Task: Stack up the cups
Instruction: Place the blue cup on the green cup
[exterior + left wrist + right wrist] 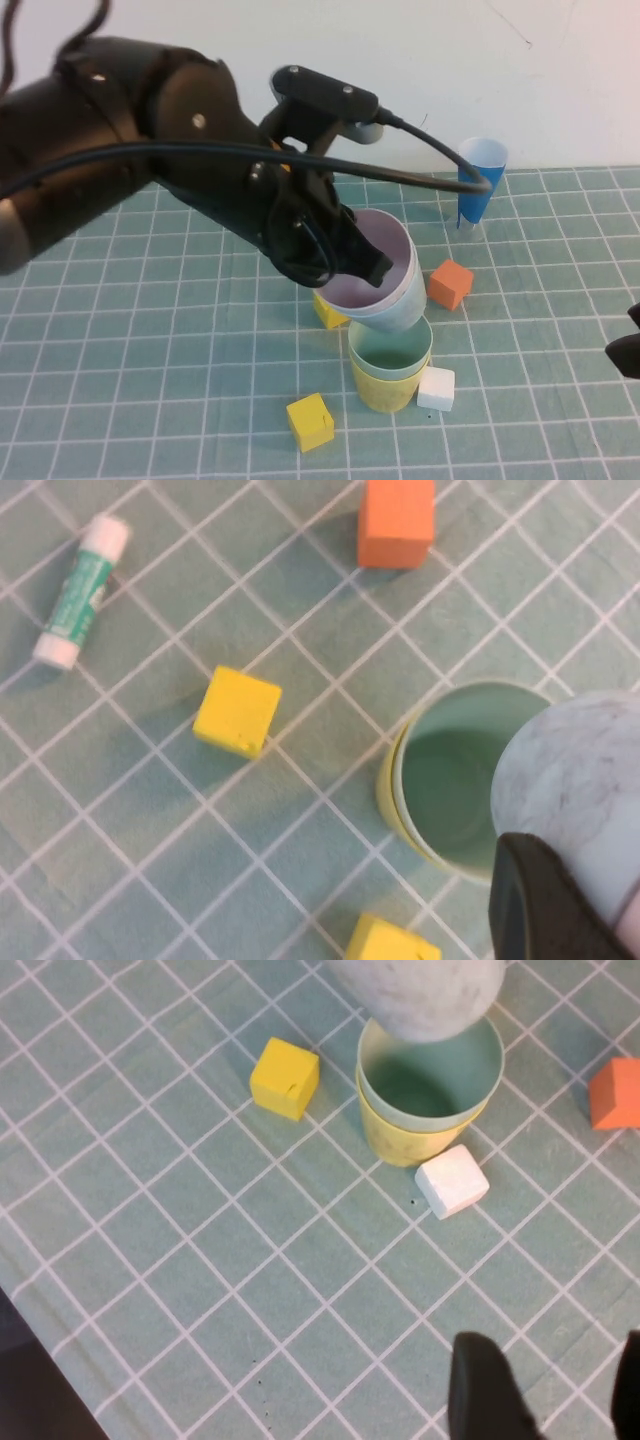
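Observation:
My left gripper is shut on the rim of a light blue cup whose inside looks pink, as if the pink cup is nested in it. It holds this cup tilted, just above the rim of the pale green cup, which sits inside the yellow cup on the mat. In the left wrist view the held cup hangs beside the green cup's mouth. My right gripper is open and empty at the table's right edge.
A dark-blue paper cone stands at the back right. An orange cube, a white cube and two yellow cubes lie around the stack. A glue stick lies on the mat.

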Controlling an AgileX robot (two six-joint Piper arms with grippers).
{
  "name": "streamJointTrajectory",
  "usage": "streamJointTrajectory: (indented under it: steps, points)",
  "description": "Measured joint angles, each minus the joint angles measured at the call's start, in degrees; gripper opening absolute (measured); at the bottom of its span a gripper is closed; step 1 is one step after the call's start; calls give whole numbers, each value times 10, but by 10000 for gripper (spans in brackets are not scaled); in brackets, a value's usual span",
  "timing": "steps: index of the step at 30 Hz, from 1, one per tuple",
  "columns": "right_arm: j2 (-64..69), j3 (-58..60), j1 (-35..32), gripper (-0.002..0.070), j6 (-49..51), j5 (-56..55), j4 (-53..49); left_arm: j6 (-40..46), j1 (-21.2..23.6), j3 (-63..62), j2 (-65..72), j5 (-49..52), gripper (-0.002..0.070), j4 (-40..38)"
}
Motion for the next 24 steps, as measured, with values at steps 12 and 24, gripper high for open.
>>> streamJointTrajectory:
  steps: [12,24]
  points:
    - [-20,50,0,272,1,4,-5,-8,-2,0,75,-21,25,4]
    - [-61,125,0,272,24,-35,-17,-10,-2,0,94,-30,60,3]
